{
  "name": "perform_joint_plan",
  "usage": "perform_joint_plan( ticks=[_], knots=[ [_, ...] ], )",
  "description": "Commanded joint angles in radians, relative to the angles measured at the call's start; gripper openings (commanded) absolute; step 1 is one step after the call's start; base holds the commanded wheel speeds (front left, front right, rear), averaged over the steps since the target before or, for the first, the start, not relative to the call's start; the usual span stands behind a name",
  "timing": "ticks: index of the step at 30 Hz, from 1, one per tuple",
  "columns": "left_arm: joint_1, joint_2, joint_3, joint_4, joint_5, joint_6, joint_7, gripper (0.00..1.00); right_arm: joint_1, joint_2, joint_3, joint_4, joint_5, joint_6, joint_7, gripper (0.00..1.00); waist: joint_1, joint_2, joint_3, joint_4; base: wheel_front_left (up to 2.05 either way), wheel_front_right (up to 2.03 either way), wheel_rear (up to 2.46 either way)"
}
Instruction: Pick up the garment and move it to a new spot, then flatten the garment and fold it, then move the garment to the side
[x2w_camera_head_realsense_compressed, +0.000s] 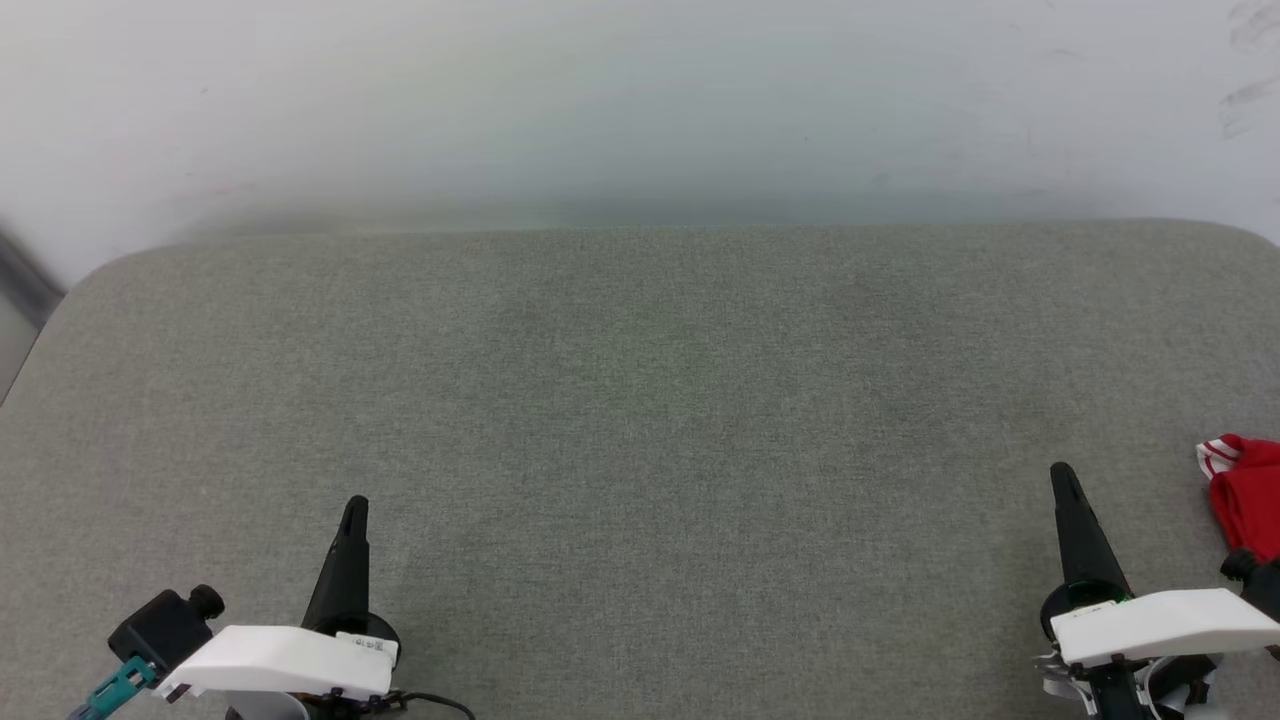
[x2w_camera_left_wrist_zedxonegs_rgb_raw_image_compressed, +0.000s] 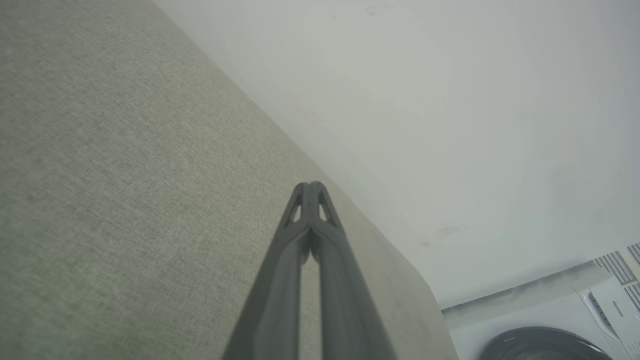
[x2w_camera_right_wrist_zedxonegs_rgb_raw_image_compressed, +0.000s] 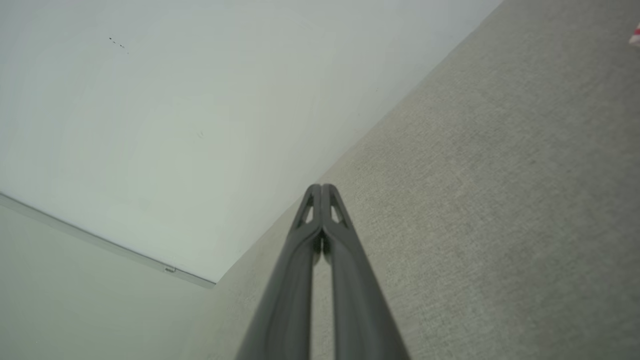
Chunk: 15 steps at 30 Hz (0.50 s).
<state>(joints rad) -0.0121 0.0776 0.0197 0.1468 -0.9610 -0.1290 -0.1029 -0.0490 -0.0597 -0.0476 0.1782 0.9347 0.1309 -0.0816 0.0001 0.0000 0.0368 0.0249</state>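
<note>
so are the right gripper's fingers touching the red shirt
Apart. In the head view, a strip of bare grey surface lies between the shut right gripper and the garment at the right edge.

Left hand (x2w_camera_head_realsense_compressed: 354, 505) and right hand (x2w_camera_head_realsense_compressed: 1062, 472) are raised, fingers pressed together, empty, pointing forward, well apart.

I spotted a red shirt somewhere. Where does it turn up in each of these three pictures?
Head view: the garment lies at the right edge, to the right of the right gripper.
Right wrist view: a tiny red-white scrap of it at the top right corner.
Left wrist view: faces the other way, toward a washing machine.
Shared landmark: the grey padded surface meeting the white wall.
</note>
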Motion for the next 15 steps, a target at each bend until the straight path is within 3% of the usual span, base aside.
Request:
perform_joint_plan(
  ticks=[1,15],
  knots=[
    [-0.029,0.004,0.006,-0.006,-0.027,-0.001,0.005,0.00,-0.028,-0.008,-0.003,-0.006,0.029,0.000,0.006,0.00,-0.0001,0.0000,0.000,0.000,0.00,0.00,0.00],
    [-0.046,0.006,0.015,0.018,-0.183,-0.001,0.046,0.00,-0.037,-0.009,-0.013,0.010,0.186,0.000,0.047,0.00,-0.0001,0.0000,-0.006,-0.005,0.00,0.00,0.00]
  ],
)
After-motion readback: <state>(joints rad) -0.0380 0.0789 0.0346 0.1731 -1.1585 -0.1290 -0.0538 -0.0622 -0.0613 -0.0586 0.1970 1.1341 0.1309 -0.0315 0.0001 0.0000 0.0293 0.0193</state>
